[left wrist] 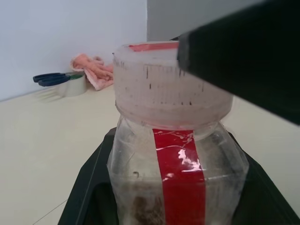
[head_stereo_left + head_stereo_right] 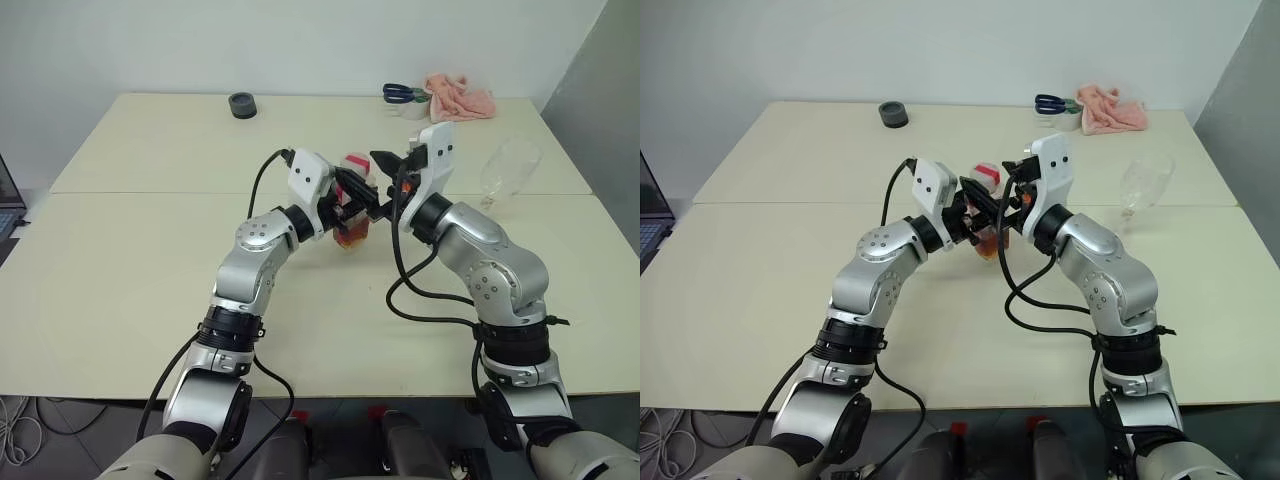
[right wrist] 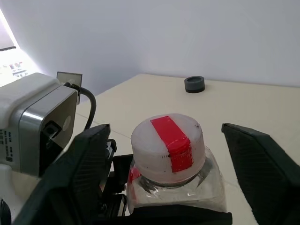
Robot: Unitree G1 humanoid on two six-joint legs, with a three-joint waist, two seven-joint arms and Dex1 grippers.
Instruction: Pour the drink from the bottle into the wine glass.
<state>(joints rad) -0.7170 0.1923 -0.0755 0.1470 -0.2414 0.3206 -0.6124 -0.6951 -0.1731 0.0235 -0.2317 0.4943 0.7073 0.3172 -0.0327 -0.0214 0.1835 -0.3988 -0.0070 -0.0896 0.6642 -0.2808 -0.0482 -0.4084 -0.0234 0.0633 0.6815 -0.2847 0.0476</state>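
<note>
Your left gripper (image 2: 352, 203) is clamped around the bottle (image 2: 352, 212), holding it above the table (image 2: 150, 280) with amber drink (image 2: 350, 236) low inside. Your right gripper (image 3: 171, 154) stands spread on either side of the bottle's cap (image 3: 167, 141), not gripping it. Beyond the bottle, to its right, the wine glass (image 2: 508, 170) stands upright.

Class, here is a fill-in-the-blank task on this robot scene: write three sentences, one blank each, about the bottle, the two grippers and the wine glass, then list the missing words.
1. The bottle is held by the ___ gripper.
2. The right gripper has its fingers open on either side of the bottle's ___, which has a red strip on top.
3. The wine glass stands on the table and looks ___ of drink.

Missing words: left; cap; empty
</note>
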